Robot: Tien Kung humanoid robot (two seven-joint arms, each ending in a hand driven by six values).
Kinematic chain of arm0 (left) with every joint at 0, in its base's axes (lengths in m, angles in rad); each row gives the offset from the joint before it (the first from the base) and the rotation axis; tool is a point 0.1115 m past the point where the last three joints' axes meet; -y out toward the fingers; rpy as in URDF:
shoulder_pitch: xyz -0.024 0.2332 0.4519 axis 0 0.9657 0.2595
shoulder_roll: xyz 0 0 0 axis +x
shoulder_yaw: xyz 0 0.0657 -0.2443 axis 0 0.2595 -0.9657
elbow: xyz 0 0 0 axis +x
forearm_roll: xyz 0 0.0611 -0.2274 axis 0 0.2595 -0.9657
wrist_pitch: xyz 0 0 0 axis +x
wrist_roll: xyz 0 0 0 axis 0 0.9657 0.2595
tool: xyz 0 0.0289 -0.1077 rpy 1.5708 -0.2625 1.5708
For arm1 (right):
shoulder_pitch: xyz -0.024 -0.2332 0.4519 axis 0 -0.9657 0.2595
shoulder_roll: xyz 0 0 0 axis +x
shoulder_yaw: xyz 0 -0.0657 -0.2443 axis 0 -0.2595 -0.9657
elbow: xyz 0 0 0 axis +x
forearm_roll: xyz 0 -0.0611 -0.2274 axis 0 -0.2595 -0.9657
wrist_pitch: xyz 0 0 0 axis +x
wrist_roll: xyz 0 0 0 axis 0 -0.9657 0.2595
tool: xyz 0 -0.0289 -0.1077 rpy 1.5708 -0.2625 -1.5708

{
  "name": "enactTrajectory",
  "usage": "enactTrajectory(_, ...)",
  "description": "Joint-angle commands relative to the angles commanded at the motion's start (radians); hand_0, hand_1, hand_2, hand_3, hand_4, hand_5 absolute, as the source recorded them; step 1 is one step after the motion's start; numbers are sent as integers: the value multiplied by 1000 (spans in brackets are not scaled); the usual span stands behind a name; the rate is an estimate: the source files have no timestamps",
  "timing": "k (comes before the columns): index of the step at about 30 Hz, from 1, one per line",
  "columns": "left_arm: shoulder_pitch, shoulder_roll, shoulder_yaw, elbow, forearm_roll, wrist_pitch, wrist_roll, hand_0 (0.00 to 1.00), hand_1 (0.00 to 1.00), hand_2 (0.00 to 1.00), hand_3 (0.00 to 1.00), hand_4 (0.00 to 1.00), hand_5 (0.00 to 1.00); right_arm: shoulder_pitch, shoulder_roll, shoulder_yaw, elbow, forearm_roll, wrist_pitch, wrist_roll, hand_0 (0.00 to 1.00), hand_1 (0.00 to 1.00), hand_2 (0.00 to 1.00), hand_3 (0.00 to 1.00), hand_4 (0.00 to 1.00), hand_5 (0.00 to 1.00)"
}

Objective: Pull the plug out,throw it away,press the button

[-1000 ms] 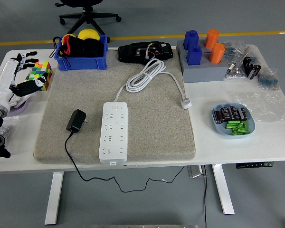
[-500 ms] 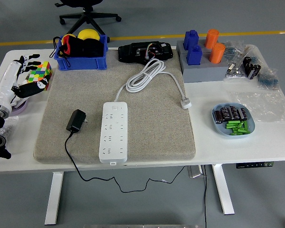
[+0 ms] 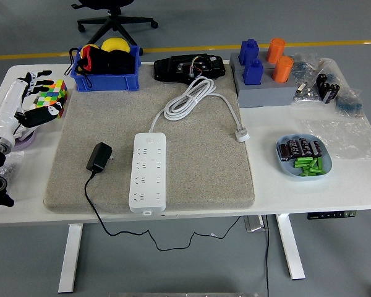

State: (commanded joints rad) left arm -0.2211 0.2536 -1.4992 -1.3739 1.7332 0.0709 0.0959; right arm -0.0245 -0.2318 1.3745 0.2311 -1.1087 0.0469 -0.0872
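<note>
Since the black plug (image 3: 99,157) lies on its side on the grey mat (image 3: 198,173), just left of the white power strip (image 3: 149,171) and apart from it, the pulling-out and the discarding both look done, as far as I can judge. What seems left is pressing the button, and I take that to be the small switch at one end of the strip, though it is too small to make out clearly. The plug is a compact black adapter whose thin black cord runs off the near edge of the table (image 3: 309,192) and hangs below. The strip is long and white, with its own white cable coiled beyond it. The left hand (image 3: 38,105) rests at the table's left edge beside a coloured cube (image 3: 52,96), fingers loosely spread and holding nothing. No right hand shows.
</note>
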Motion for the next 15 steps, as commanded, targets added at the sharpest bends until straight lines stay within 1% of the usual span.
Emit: enactTrajectory(15, -2, 4, -7, -1, -2, 0, 1, 779, 736, 740, 833, 674, 97, 2, -7, -13, -2, 4, -1, 0, 733, 678, 661, 633, 744, 597)
